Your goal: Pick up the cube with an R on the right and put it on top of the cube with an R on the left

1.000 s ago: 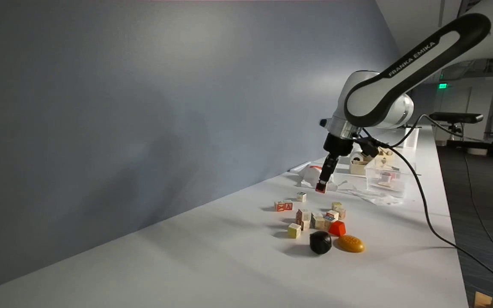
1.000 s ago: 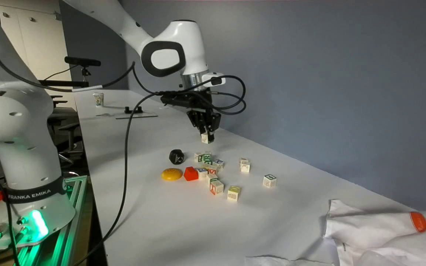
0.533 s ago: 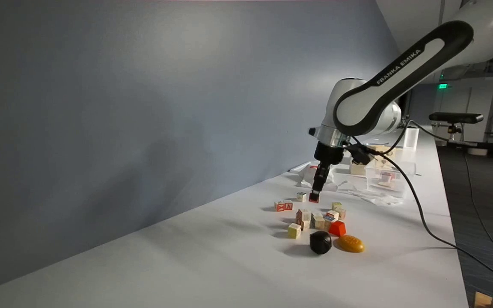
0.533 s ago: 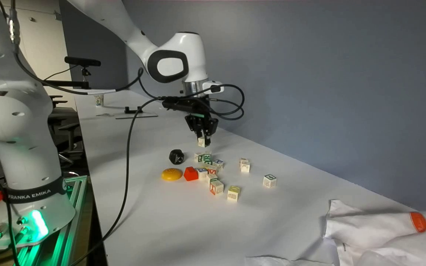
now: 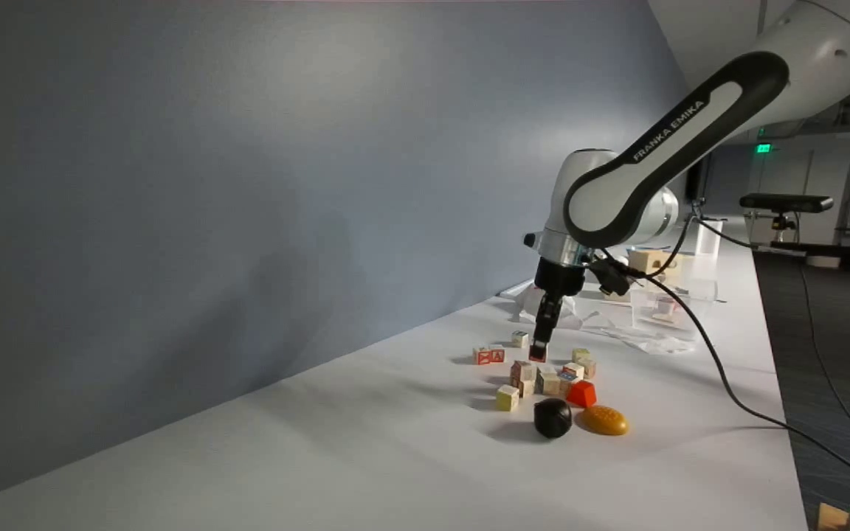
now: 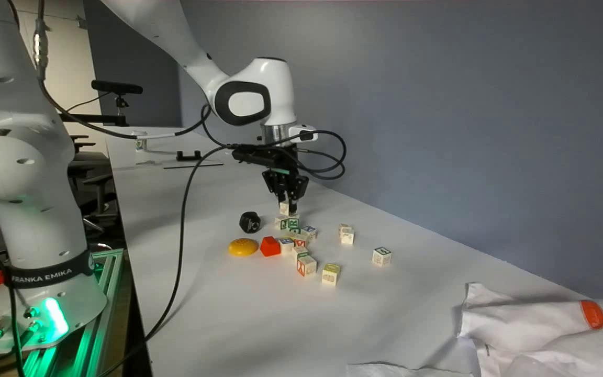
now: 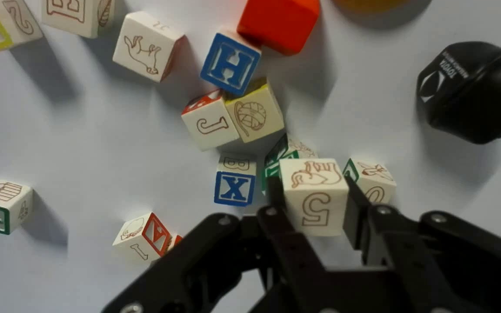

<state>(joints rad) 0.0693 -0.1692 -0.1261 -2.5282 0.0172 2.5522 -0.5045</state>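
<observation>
The gripper (image 7: pixel 315 195) has its jaws drawn in on a wooden letter block (image 7: pixel 315 213), one finger against each side; a 5 and an animal drawing face the wrist camera. Whether it bears the R I cannot tell, nor which block below is the task's other R cube. The held block hangs above the white table (image 5: pixel 366 457), over one end of a cluster, so neighbours crowd it. In the wrist view a green-lettered block (image 7: pixel 274 163) lies partly hidden behind it, its letter unreadable and any contact unclear; a green-edged block (image 7: pixel 379 182) shows just right of the fingers, a blue X block (image 7: pixel 234 188) just left. Farther off, a J block (image 7: pixel 211 124) touches a yarn-ball block (image 7: pixel 257 115), with a blue H block (image 7: pixel 231 63) beside them and a red faceted block (image 7: pixel 281 24) next to that. A red A block (image 7: pixel 141 237) sits near the gripper's linkage; a green 4 block (image 7: pixel 2 206) lies well apart. Off to the right stands a black faceted object (image 7: pixel 472 91) with white lettering. In both exterior views a yellow oval object (image 6: pixel 243 247) lies near the red faceted block. A clear plastic bin (image 5: pixel 646 316) and crumpled white material (image 6: pixel 532 319) rest away from the blocks.
</observation>
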